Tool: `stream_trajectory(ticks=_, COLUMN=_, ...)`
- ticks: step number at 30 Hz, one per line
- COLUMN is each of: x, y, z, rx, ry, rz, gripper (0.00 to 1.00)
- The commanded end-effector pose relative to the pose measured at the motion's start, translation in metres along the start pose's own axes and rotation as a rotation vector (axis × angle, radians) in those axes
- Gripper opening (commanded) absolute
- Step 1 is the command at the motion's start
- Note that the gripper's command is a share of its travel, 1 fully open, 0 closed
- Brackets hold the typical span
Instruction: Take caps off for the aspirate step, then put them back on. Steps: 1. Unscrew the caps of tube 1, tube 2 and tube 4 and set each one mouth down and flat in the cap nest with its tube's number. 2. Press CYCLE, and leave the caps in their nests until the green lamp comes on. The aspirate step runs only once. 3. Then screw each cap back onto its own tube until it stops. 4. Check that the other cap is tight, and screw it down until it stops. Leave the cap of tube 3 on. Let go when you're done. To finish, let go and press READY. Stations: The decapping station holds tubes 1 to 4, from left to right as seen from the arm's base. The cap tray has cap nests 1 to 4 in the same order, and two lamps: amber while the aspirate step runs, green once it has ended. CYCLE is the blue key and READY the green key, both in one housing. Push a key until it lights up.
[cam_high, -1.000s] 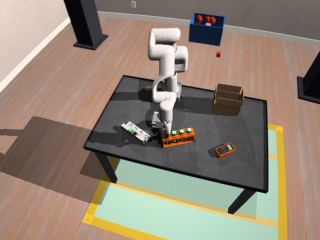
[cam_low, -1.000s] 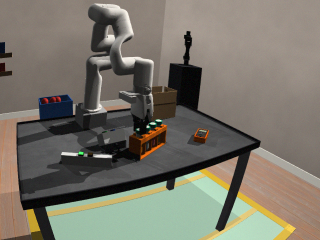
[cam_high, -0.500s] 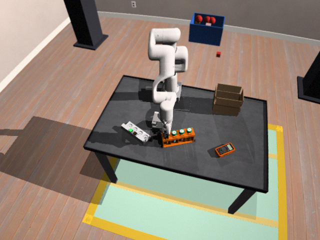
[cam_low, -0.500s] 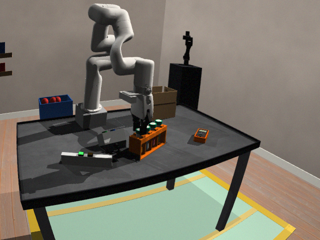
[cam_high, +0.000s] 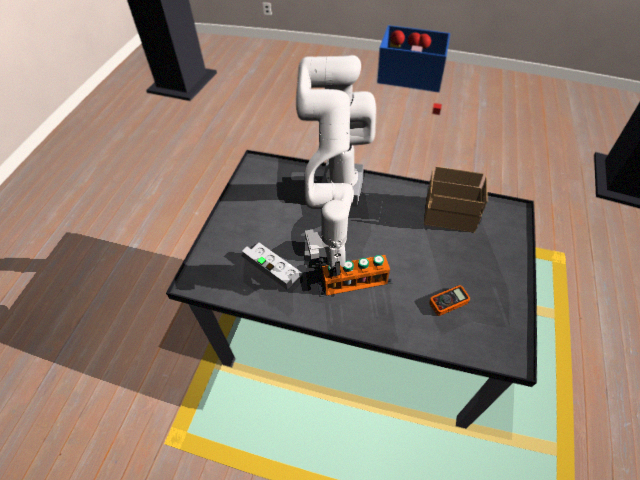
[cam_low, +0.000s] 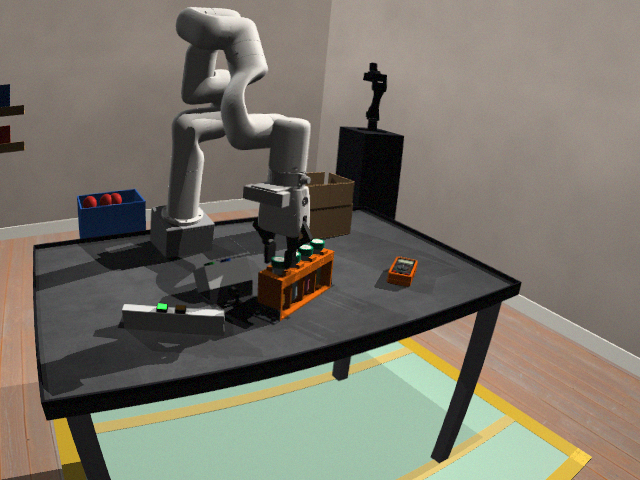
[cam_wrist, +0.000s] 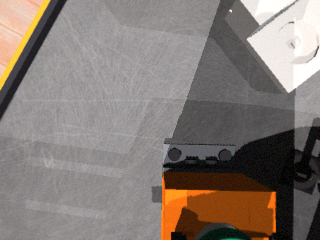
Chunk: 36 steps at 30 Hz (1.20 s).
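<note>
The orange tube rack (cam_high: 356, 276) stands near the table's front, with green caps showing on three tubes (cam_high: 363, 263). My gripper (cam_high: 334, 264) points straight down over the rack's end tube nearest the cap tray, and hides that tube's cap in this view. In the exterior view the gripper (cam_low: 279, 252) straddles the near-end green cap (cam_low: 279, 264), fingers slightly apart, open. In the wrist view the rack (cam_wrist: 217, 205) fills the lower edge, with a green cap (cam_wrist: 220, 232) just showing. The white cap tray (cam_high: 271, 264) shows a lit green lamp (cam_high: 261, 260), and its nests look empty.
A grey key housing (cam_low: 217, 281) sits between the rack and the arm's base. An orange multimeter (cam_high: 449, 299) lies to the right of the rack. A cardboard box (cam_high: 455, 198) stands at the table's back right. The cap tray (cam_low: 173, 317) lies close beside the rack.
</note>
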<state>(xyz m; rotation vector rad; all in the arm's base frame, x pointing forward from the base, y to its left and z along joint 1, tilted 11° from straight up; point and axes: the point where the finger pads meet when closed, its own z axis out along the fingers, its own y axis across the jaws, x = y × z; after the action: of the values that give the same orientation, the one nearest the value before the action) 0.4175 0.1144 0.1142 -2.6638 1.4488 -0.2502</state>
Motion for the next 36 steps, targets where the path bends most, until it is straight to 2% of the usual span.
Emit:
stream_trajectory(ticks=1, x=0.0004, y=-0.0012, z=-0.0011, rx=0.009, ry=-0.021, rz=-0.228, gripper=0.46)
stream_trajectory(ticks=5, x=0.0004, y=-0.0012, z=-0.0011, rx=0.010, ry=-0.020, rz=-0.308, gripper=0.46)
stream_trajectory(ticks=16, x=0.0004, y=-0.0012, z=-0.0011, rx=0.014, ry=-0.018, rz=-0.748, gripper=0.46)
stream_trajectory(ticks=25, x=0.0004, y=-0.0012, z=-0.0011, rx=0.015, ry=-0.018, rz=-0.766, gripper=0.46)
stream_trajectory(ticks=26, x=0.0004, y=-0.0012, z=-0.0011, rx=0.015, ry=-0.018, rz=-0.766, gripper=0.00)
stream_trajectory(ticks=36, x=0.0004, y=-0.0012, z=-0.0011, rx=0.015, ry=-0.018, rz=-0.766, gripper=0.00)
